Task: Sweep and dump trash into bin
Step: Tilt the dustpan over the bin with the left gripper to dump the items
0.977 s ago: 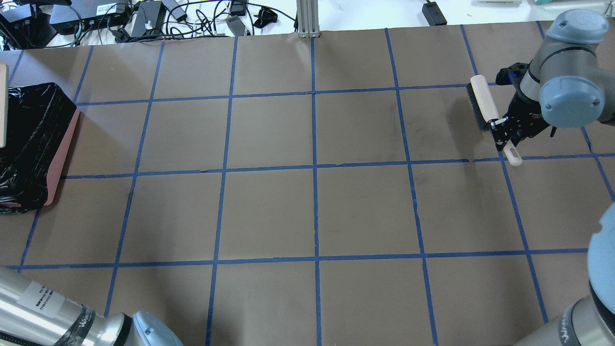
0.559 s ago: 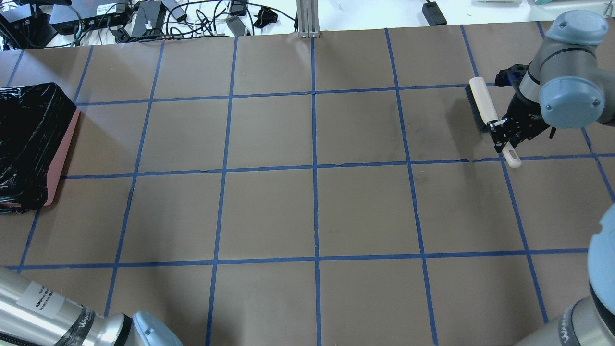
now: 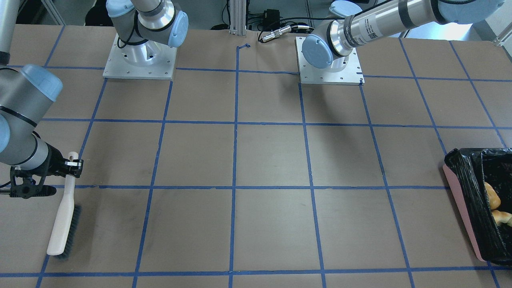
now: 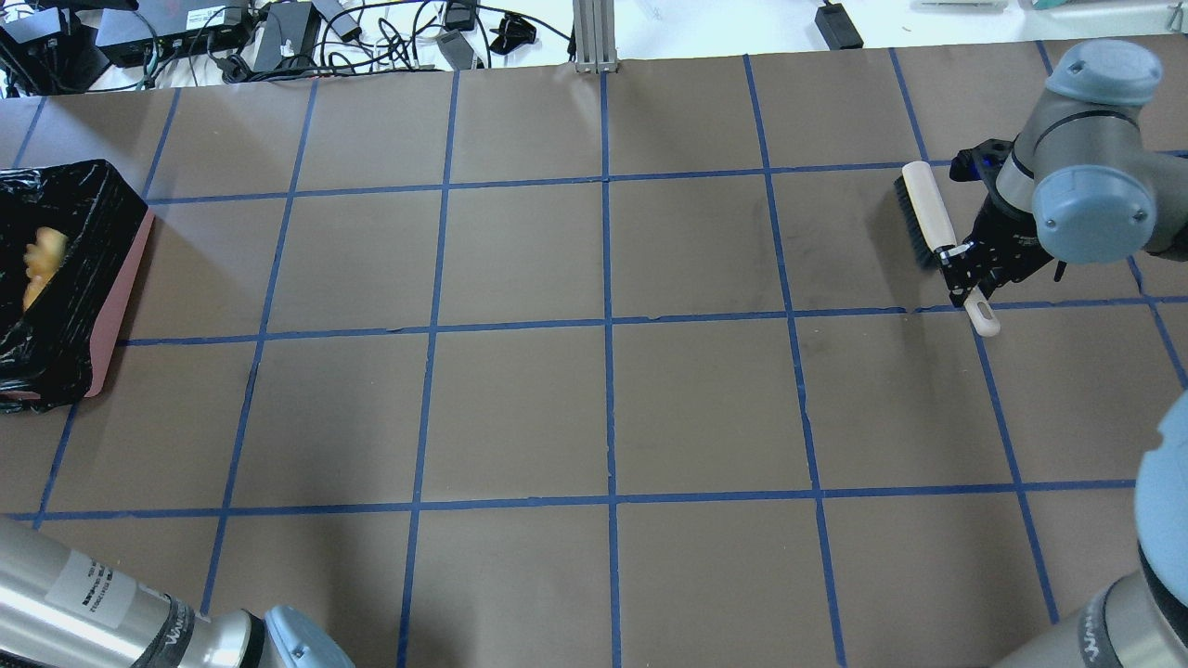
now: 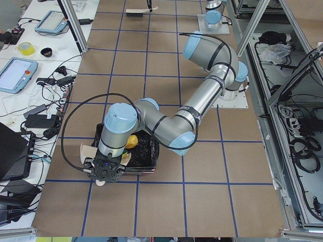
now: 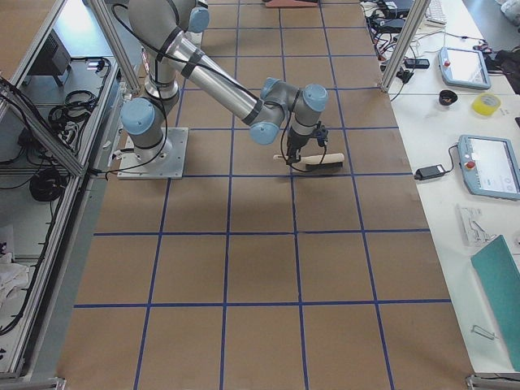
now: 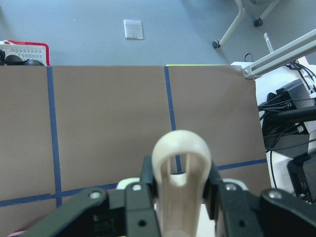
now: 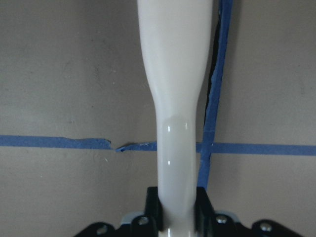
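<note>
The bin (image 4: 116,306) is pink with a black bag and stands at the table's left end; it also shows in the front view (image 3: 460,196) and the left view (image 5: 149,154). Orange-yellow trash (image 4: 42,258) lies inside it: a lump (image 3: 491,195) and a pale curved piece (image 3: 503,217). The sponge wedge is hidden. My left gripper (image 7: 180,190) is shut on the beige dustpan handle (image 7: 180,163) and holds the dustpan (image 5: 87,150) at the bin's outer side. My right gripper (image 4: 961,264) is shut on the handle of a cream brush (image 4: 926,209) at the far right, bristles on the table.
Brown paper with a blue tape grid (image 4: 608,325) covers the table. Cables and power bricks (image 4: 278,32) lie beyond the far edge, next to an aluminium post (image 4: 594,32). The arm bases (image 3: 138,60) stand on the robot's side.
The dustpan edge that showed over the bin's left side has left the overhead view, and orange-yellow trash now shows in the bin. The right gripper has shifted slightly with the brush.
</note>
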Robot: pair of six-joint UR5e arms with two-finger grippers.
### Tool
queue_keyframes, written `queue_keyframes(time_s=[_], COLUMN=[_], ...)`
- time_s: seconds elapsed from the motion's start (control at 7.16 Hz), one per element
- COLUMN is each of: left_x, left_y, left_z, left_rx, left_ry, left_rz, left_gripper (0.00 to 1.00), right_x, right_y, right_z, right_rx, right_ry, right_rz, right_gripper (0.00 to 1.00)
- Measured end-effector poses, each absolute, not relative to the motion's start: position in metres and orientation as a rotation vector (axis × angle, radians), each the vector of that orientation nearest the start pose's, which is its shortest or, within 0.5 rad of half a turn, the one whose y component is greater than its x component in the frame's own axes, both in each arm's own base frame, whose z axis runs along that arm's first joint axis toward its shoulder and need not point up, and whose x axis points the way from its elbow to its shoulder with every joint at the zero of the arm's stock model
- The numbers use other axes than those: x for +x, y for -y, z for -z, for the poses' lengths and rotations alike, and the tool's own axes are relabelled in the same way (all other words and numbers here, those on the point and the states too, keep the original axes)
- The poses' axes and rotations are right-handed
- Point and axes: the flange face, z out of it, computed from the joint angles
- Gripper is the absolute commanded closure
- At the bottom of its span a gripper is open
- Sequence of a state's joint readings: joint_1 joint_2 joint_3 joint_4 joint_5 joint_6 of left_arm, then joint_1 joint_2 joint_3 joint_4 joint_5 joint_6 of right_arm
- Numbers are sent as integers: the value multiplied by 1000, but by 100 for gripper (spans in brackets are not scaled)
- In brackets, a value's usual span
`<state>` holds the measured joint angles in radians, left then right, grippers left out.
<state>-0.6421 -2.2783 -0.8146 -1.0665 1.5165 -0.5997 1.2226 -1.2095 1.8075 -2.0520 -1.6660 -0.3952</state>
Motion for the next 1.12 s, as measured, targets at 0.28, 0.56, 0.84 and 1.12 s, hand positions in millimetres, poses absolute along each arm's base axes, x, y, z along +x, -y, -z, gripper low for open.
queue_keyframes(time_s=[0.28,0.56,0.84,1.12], left_x=[544,532,513,478], left_y=[591,590,597,612], left_z=[-491,-504,-492,-496], left_rx=[-1994,-1954,-1918,-1848], left_ry=[-2144,-2104,-2134,-2163], left_rz=[877,888,756,656], left_gripper=[100,100,100,100], right_x=[-77,-76,-75,-75], right_y=[574,572,571,571], right_z=[-235,-230,-226,-226], right_rx=[-77,-56,-23,-8], right_ry=[-3200,-3192,-3188,-3192], right_rz=[-175,-185,-198,-189], right_gripper=[100,100,99,72])
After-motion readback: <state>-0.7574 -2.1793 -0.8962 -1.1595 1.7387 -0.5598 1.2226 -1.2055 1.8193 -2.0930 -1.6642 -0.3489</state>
